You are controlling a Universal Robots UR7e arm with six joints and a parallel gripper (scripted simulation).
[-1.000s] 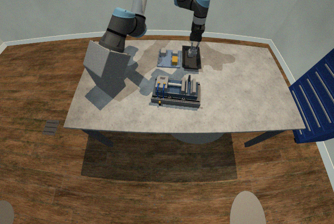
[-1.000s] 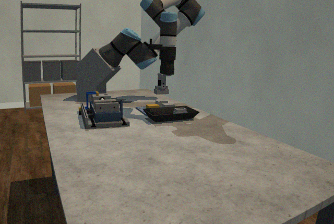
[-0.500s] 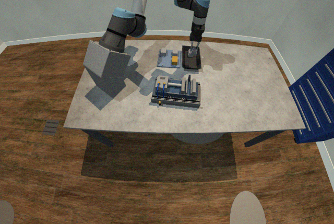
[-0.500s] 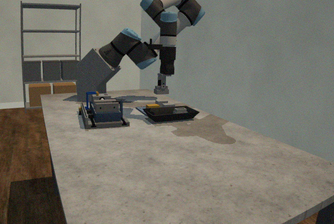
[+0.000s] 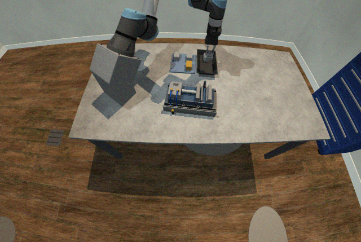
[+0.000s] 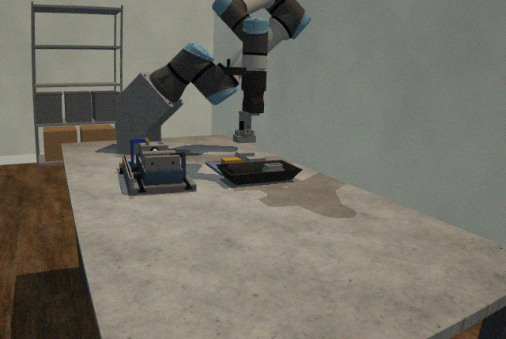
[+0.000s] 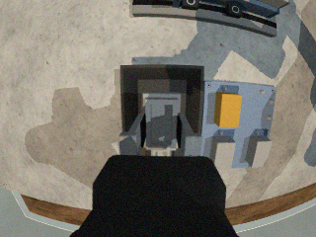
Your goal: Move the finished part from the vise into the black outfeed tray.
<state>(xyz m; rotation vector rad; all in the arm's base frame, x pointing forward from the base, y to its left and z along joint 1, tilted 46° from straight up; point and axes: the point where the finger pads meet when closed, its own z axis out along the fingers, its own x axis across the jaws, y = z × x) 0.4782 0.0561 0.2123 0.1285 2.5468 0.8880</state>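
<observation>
My gripper (image 5: 208,55) is shut on the finished part (image 6: 244,136), a grey block with a pocket on top, and holds it in the air above the far end of the black outfeed tray (image 5: 207,62). In the wrist view the held part (image 7: 161,128) sits between my fingers with the tray right below it. The tray also shows in the side view (image 6: 258,171), with another grey pocketed part (image 6: 273,167) lying in its far end. The vise (image 5: 190,97) stands in front of the tray with its jaws empty.
A blue fixture plate (image 5: 183,63) with a yellow block (image 5: 189,64) and two grey blocks lies left of the tray. The robot's grey base (image 5: 115,69) stands at the table's left. A blue bin (image 5: 340,105) sits off the right edge.
</observation>
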